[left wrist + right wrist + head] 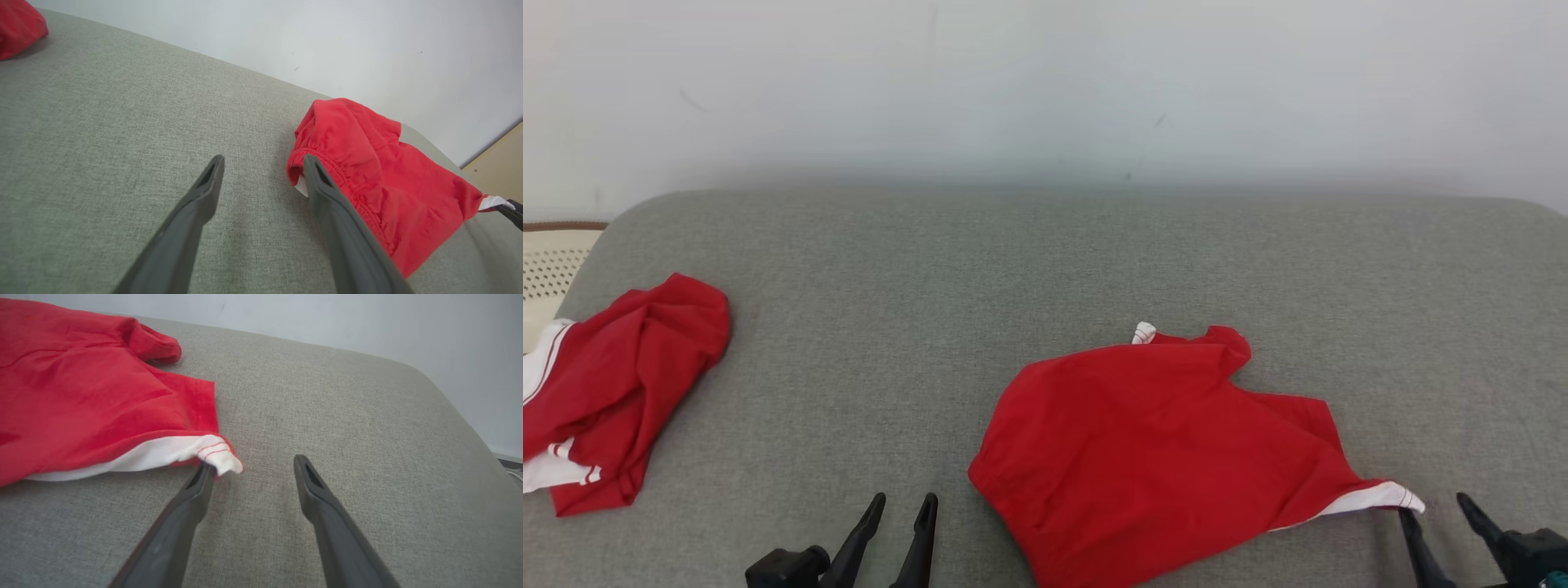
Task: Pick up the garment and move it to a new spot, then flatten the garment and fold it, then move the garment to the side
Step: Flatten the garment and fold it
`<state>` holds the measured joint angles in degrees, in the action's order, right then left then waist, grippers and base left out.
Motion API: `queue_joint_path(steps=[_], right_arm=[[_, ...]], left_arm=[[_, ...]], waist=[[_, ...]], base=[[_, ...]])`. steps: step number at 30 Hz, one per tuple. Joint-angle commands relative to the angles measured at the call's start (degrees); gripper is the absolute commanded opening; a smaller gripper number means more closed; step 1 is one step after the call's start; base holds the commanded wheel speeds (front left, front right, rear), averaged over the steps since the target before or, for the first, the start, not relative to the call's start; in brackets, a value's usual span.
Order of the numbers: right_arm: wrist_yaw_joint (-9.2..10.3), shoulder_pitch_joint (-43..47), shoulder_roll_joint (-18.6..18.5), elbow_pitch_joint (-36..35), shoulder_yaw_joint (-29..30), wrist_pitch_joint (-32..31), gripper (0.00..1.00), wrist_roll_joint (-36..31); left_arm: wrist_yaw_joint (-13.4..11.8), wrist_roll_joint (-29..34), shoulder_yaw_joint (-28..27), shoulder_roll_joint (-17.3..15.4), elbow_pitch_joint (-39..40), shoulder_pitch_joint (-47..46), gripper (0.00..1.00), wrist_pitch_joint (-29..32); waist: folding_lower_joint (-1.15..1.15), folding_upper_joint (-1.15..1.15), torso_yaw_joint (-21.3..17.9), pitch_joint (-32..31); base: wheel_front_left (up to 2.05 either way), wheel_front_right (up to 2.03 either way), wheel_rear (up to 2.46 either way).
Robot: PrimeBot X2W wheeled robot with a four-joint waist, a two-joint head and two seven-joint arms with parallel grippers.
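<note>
Open grey cushion [874,327] — red garment [1160,441] rightward

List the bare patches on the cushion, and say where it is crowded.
Bare cushion: the strip between the left garment and the middle garment; the band behind both, up to the wall; the right end. Crowded: the near edge, where left gripper and right gripper flank the middle garment.

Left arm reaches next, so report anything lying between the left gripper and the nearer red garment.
Nothing visible. Only bare grey cushion separates the left gripper from the gathered hem of the red garment. The second red garment lies far left, out of the path.
</note>
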<state>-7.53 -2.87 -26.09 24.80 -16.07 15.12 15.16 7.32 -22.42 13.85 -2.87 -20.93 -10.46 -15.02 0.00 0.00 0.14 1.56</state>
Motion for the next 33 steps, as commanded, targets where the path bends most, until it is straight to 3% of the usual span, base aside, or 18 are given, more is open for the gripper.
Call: queue_joint_path(steps=[1, 12, 24, 26, 33], right_arm=[[0.07, 0.93, 0.37, -0.17, 0.67, 0.04, 1.0, -0.68], [0.07, -0.41, 2.95, -2.34, 2.65, 0.04, 1.0, -2.69], [0.07, -3.53, 4.25, -3.36, 2.05, 0.04, 1.0, -2.18], [0.07, -3.71, 4.49, -3.46, 2.31, 0.04, 1.0, -2.13], [0.07, -4.86, 5.19, -4.0, 2.37, 0.04, 1.0, -2.09]], left_arm=[[0.03, 0.14, -0.11, -0.05, -0.26, 0.48, 1.0, -0.22], [0.07, -0.48, 1.06, -0.04, -0.91, -7.56, 1.0, -0.22], [0.1, -2.28, 10.28, -0.09, -14.42, -18.52, 1.0, -0.22], [0.1, -0.97, 9.98, -0.08, -13.41, -20.51, 0.0, -0.23], [0.1, 5.24, 4.55, -0.08, -7.5, -21.58, 0.0, -0.22]], waist=[[0.0, 0.0, -0.57, -0.06], [0.0, 0.0, -4.7, 2.87], [0.0, 0.0, -7.63, 6.46], [0.0, 0.0, -7.67, 6.91], [0.0, 0.0, -7.74, 8.87]], base=[[0.0, 0.0, 0.0], [0.0, 0.0, 0.0], [0.0, 0.0, 0.0], [0.0, 0.0, 0.0], [0.0, 0.0, 0.0]])
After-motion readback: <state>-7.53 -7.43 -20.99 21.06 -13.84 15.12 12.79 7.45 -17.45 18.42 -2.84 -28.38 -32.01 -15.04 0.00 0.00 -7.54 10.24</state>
